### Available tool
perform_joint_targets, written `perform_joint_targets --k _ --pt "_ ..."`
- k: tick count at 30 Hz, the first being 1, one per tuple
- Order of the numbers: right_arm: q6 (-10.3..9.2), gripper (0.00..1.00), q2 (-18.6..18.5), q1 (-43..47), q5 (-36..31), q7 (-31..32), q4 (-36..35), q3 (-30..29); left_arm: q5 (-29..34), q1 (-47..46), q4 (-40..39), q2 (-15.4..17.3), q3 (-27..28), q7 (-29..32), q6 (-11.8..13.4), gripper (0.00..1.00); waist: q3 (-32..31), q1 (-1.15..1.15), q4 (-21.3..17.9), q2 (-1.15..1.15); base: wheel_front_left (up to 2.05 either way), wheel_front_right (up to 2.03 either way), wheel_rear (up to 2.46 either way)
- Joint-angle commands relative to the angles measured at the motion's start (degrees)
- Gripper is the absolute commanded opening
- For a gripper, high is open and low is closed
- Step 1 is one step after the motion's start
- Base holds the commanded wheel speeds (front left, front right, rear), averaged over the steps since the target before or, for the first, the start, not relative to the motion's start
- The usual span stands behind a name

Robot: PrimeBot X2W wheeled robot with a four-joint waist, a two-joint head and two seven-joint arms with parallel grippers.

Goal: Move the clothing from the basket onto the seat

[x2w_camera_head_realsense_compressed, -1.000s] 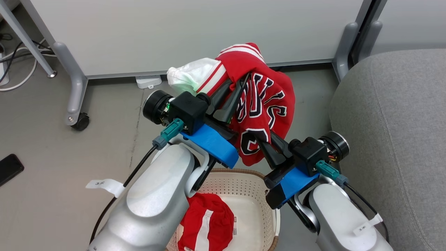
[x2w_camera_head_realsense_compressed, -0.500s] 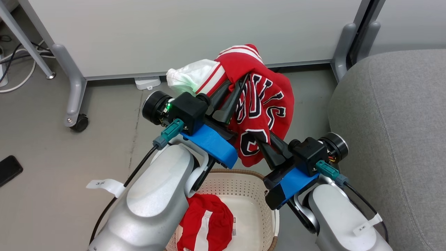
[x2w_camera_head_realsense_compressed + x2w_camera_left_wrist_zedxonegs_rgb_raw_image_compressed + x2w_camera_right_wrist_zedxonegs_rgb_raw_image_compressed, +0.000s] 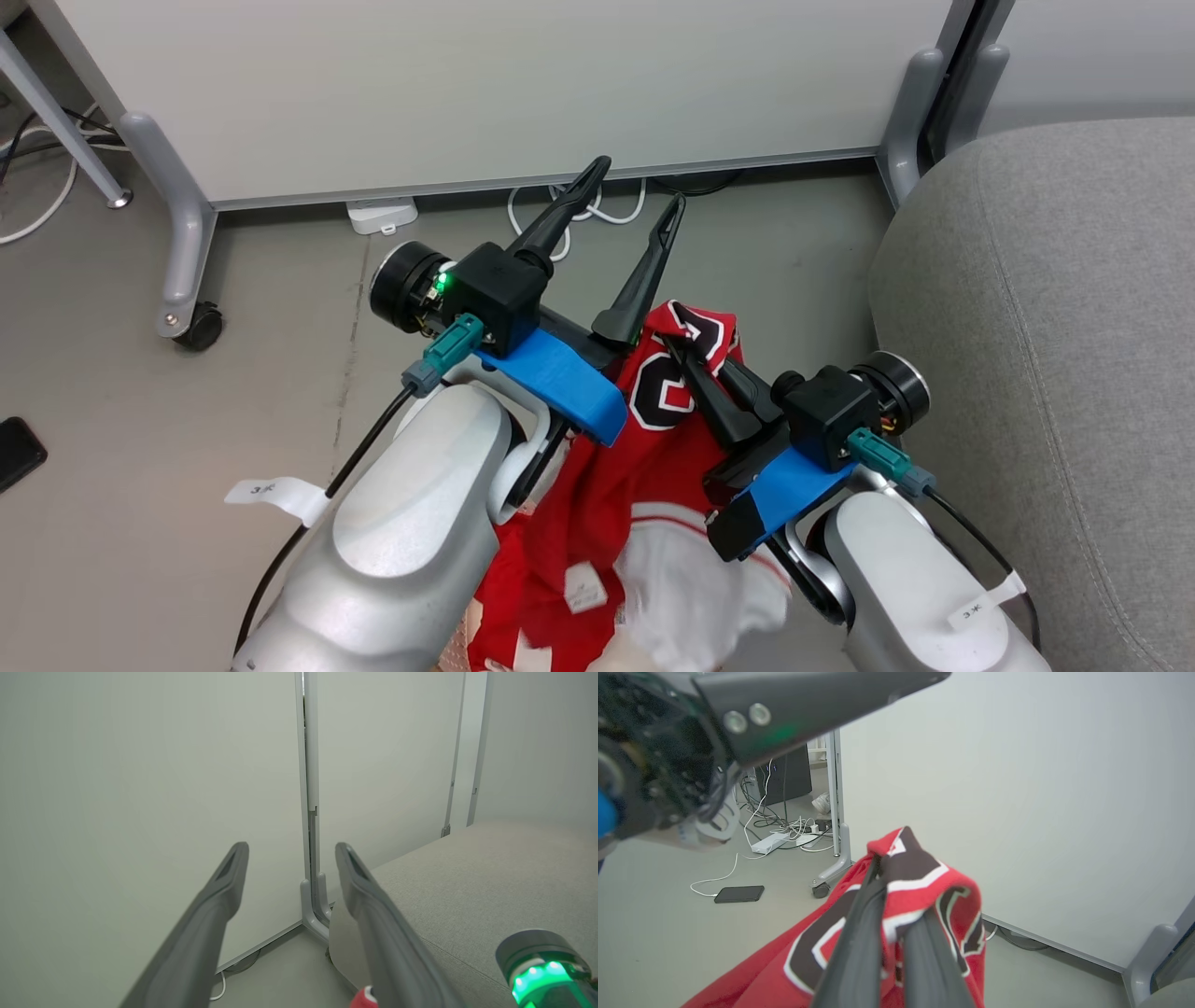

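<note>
Forearms come first, nearest us in the head view: the left forearm (image 3: 411, 532) and right forearm (image 3: 915, 597), pale and rounded, rise from the bottom edge. Between them hangs the clothing (image 3: 597, 485), a red jersey with black-and-white lettering. Its lower folds, with a patch of white cloth (image 3: 686, 583), bunch low between the two arms. The top of the jersey is held up by the right gripper (image 3: 686, 350), whose fingers are clenched on the cloth. From the right wrist we see the fabric (image 3: 924, 882) pinched at the fingertips of this gripper (image 3: 896, 891) and draped over them. A little farther on, the left gripper (image 3: 637, 187) stands released, its two fingers spread wide with nothing between them. From the left wrist we see the same spread fingers of this gripper (image 3: 290, 849) against a pale wall. A green light (image 3: 444, 278) glows on the left wrist. The seat (image 3: 1027, 327) lies to our right, well apart from the jersey and not touching it, and its grey cushion (image 3: 467, 882) also shows in the left wrist view. On the grey floor (image 3: 187, 420) a phone (image 3: 14, 453) lies at the far left. Beyond stand a white partition (image 3: 513, 84) with a wheeled leg (image 3: 182, 271), a power strip (image 3: 381, 215) and white cables (image 3: 560, 210) at its foot.
</note>
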Motion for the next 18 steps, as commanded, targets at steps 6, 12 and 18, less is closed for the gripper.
perform_joint_targets --k 6,12,18 --pt "0.03 0.0 -0.1 -0.9 -0.4 -0.1 -1.3 -1.2 1.0 -0.1 -0.7 0.0 0.9 -0.3 -0.1 1.0 1.6 0.0 -0.8 0.0 0.0 0.0 0.0" --pt "0.03 0.0 0.0 0.2 -1.4 0.0 -3.5 -3.8 2.4 0.2 -1.3 -0.1 1.9 -0.2 -0.1 1.0 3.7 0.0 -2.6 0.0 0.0 0.0 0.0" --pt "0.03 0.0 0.0 1.4 -2.2 -0.1 -6.0 -6.9 4.0 0.3 -2.2 -0.1 1.7 -0.2 -0.1 1.0 5.9 0.0 -4.7 0.0 0.0 0.0 0.0"
